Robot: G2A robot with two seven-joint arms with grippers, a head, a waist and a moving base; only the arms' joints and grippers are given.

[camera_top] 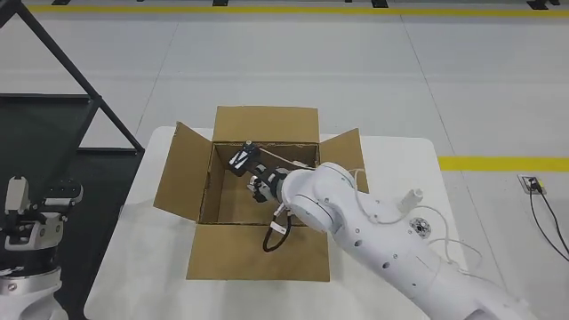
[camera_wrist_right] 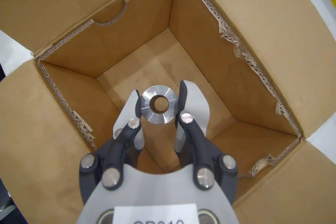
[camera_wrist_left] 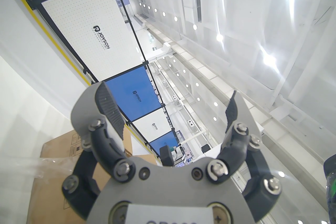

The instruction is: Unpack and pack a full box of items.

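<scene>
Four box walls [camera_wrist_right: 215, 57] fence the right tool [camera_wrist_right: 159, 90] and its metal ring [camera_wrist_right: 147, 112].

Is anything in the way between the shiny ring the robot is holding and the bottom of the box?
No, nothing visible is in the way. The right gripper holds the metal ring between its jaws over the open box. The flaps are folded outward, and beneath the ring there is just the plain cardboard floor.

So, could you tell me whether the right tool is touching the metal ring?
Touching. In the right wrist view, the right tool has both pads pressed against the metal ring, above the box floor.
</scene>
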